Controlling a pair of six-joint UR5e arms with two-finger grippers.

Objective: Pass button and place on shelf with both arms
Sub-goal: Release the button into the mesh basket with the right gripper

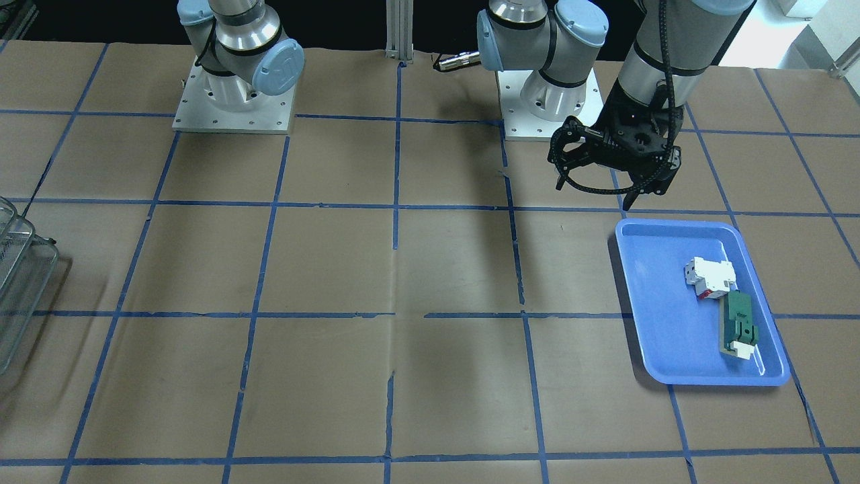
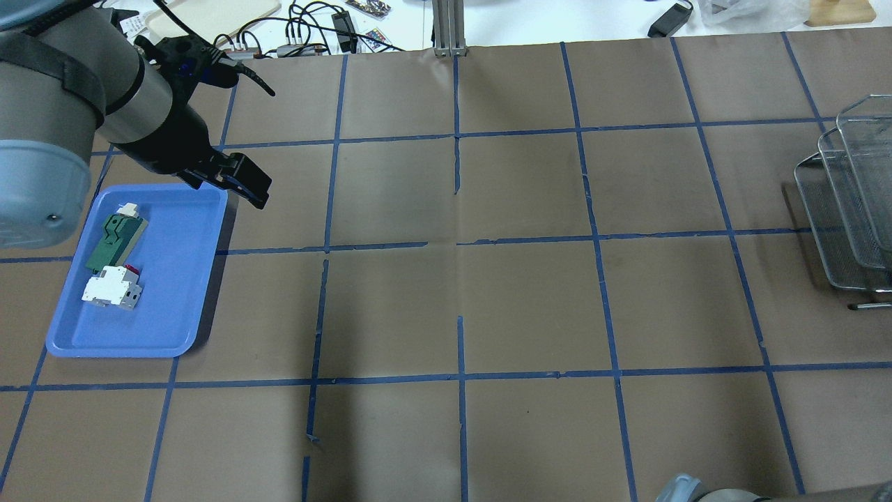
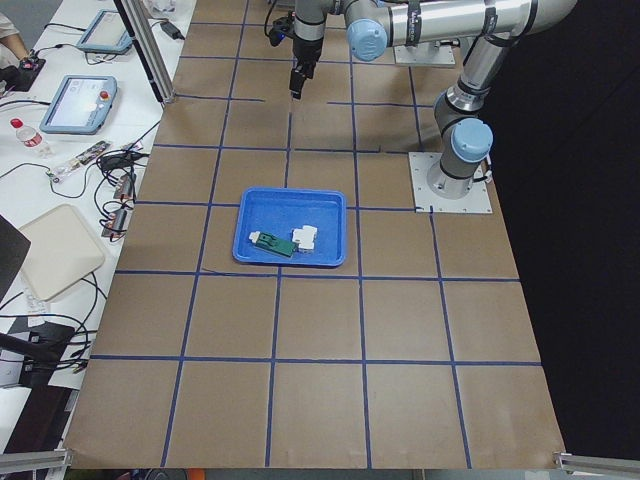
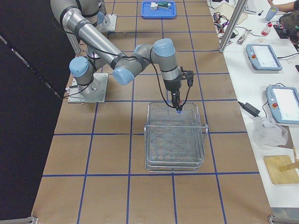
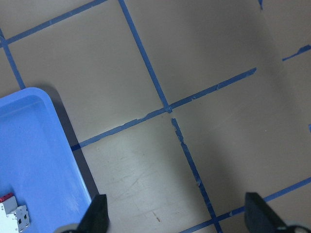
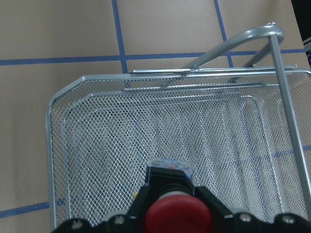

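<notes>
While pinched between jaws of right gripper (image 4: 177, 105), button (image 6: 177, 213) hangs red cap toward wrist camera, over top mesh of shelf (image 6: 97, 136), near its end rim. Left gripper (image 5: 177, 213) spread wide over table (image 5: 204, 58), just beside blue tray (image 5: 34, 145) holding white-and-red block (image 2: 110, 287) and green part (image 2: 111, 233).

The button (image 6: 177, 216), red mushroom cap up and black body below it, hangs clamped in the right gripper (image 4: 178, 105) just above the top tier of the shelf (image 4: 175, 144). The shelf is a silvery wire-mesh tiered rack standing at the table's right end. The left gripper (image 5: 177, 221) hovers at the left end with its fingers spread, holding nothing.
</notes>
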